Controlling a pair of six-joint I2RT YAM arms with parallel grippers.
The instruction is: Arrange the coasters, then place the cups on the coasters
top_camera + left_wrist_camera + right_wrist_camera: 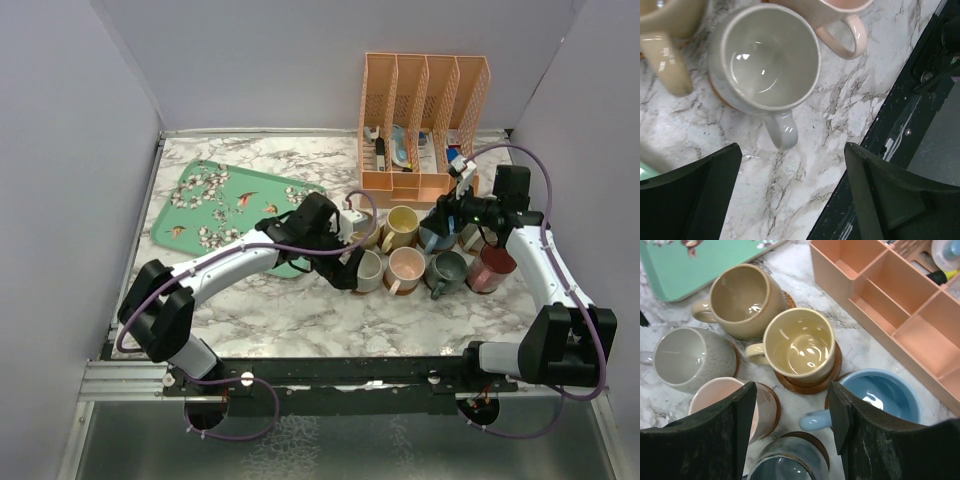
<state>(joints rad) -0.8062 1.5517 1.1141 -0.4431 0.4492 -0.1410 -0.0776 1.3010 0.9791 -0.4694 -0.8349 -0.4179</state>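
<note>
The cream glazed mug [767, 55] stands on a thin brown wooden coaster [717, 96] on the marble surface [805, 180]. Its handle points toward the left claw [792, 150], which hangs released above it. The right claw [792, 390] is likewise released and empty, just beside the yellow glazed mug [800, 345]. Expect rigid, slick, chip-prone ceramic of moderate weight. Pinch one wall at the rim.

No lettering, label, brand, number or sign can be read in any view. The cups [799, 347] show plain glaze, and the green tray [283, 195] only flowers and birds. Items in the peach organizer [425, 110] are too blurred to read.
</note>
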